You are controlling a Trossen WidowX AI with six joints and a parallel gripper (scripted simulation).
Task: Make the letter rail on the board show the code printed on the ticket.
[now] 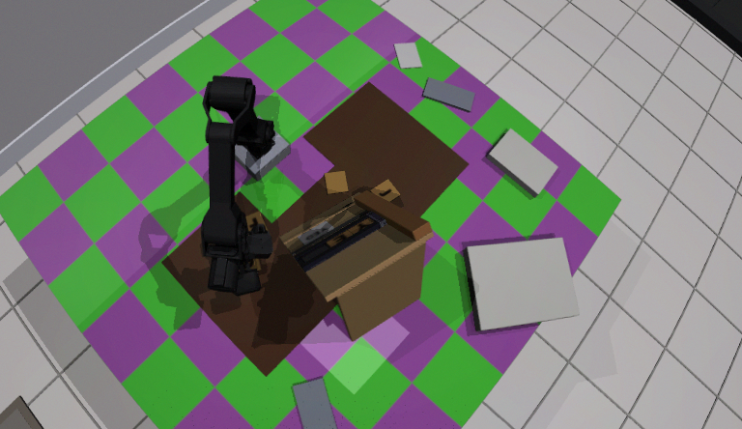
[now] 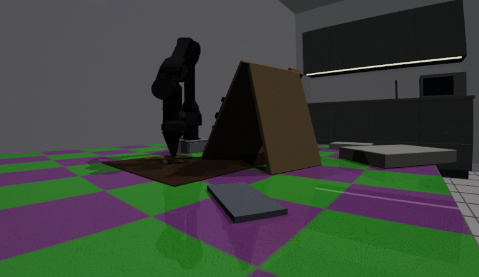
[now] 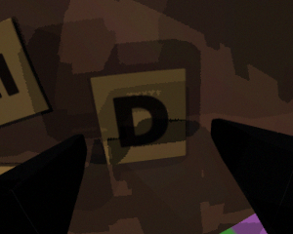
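Note:
The D tile lies flat on the brown mat. My gripper is open, pointing down low over it, one finger on either side. The F tile lies beside it; another tile peeks in at the wrist view's lower left. The dark rail on the sloped board holds two tiles, Y and E. The ticket above the rail reads YED. The arm hides part of the mat.
A plain tan tile and a marked tile lie beyond the board. A brown bar crosses one board end. Pale slabs and grey slabs lie around the checkered counter.

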